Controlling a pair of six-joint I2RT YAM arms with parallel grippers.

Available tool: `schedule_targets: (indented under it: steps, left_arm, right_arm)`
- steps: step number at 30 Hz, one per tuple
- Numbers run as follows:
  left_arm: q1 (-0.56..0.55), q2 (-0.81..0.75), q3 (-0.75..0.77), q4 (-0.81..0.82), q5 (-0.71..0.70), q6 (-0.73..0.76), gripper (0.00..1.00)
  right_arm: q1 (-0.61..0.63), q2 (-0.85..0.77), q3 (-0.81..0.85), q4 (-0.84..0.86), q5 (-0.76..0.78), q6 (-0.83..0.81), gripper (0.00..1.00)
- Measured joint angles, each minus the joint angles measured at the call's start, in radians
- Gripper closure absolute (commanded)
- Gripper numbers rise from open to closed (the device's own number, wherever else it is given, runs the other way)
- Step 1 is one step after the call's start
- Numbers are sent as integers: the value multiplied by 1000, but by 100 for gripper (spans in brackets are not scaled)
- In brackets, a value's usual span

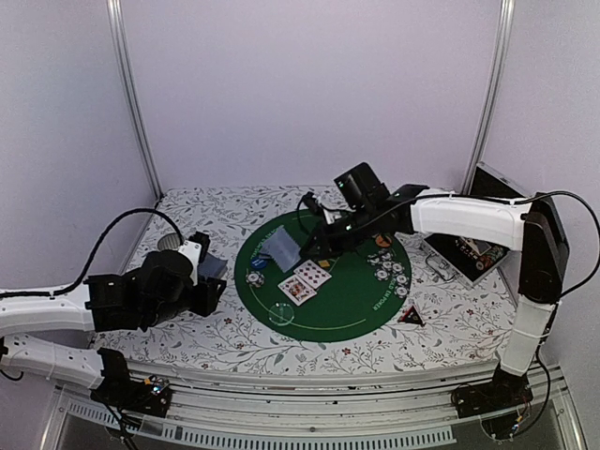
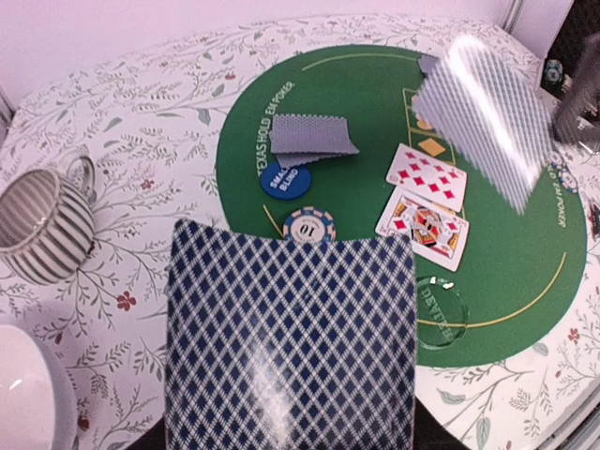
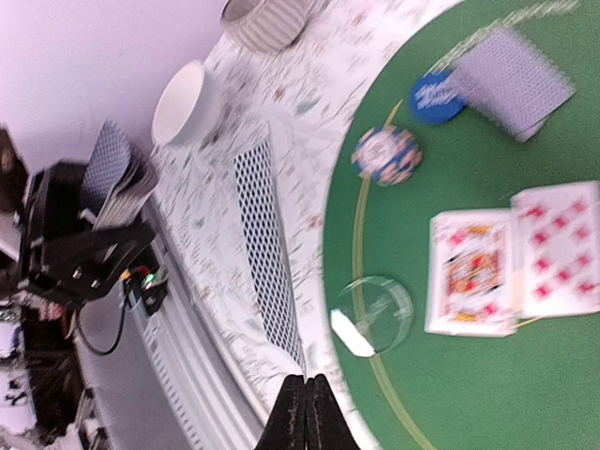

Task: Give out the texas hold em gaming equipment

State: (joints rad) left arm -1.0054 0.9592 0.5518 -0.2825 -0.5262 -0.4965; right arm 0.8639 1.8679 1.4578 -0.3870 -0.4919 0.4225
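Green felt mat (image 1: pixel 347 309) fills the middle of the overhead view, and the deal looks partway done. On the mat's left side lie a face-down pair (image 1: pixel 278 246), a blue button (image 1: pixel 260 263) and a 10 chip (image 1: pixel 254 277). Two face-up cards (image 1: pixel 314 274) sit at its centre, with a clear dealer puck (image 1: pixel 281 313) at its near edge. A cluster of chips (image 1: pixel 390 272) waits undivided on the mat's right side, so I'd judge the other seats are yet to be served. The right gripper (image 1: pixel 317 246) hangs over the mat's centre. The left gripper (image 1: pixel 204 281) sits off the mat's left edge, clamped on the deck (image 1: pixel 214 269). An open box (image 1: pixel 469 253) stands off the mat's right edge.

Left wrist view now: the deck's chequered back fills the foreground and hides the fingers. Beyond it, above the mat's right half, a single card (image 2: pixel 487 112) hangs blurred in the air. A striped mug (image 2: pixel 42 225) and a white bowl (image 2: pixel 28 394) stand off the mat's left, close to the left arm and worth watching.

Right wrist view: the fingers are pressed tight together, pinching that single card, which shows nearly edge-on. The puck and the face-up cards lie on the mat just beside it. Where this card should land, I cannot tell.
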Motion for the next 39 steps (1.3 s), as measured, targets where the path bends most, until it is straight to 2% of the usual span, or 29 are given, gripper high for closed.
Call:
schedule_targets:
  steps: [4, 8, 13, 18, 22, 26, 33, 39]
  left_arm:
    - [0, -18, 31, -6, -29, 43, 50]
    - [0, -16, 35, -8, -40, 67, 49]
    - [0, 3, 35, -6, -42, 87, 49]
    - [7, 28, 35, 3, -35, 106, 49]
    - [12, 29, 35, 11, -24, 112, 49]
    - [16, 24, 35, 14, -15, 124, 49]
    - [27, -25, 22, 24, -5, 126, 49]
    - [35, -56, 3, 27, -2, 125, 49]
  right_arm:
    - [-176, 0, 136, -117, 180, -173, 98]
    - [-270, 74, 259, -180, 446, -380, 98]
    - [-246, 183, 279, -134, 754, -671, 98]
    - [-150, 261, 187, -11, 951, -953, 98]
    - [-84, 306, 110, 32, 1009, -1069, 98]
    - [-35, 309, 55, 40, 998, -1121, 98]
    - [-24, 280, -27, 91, 896, -1147, 98]
    - [-28, 254, -58, 127, 869, -1209, 98]
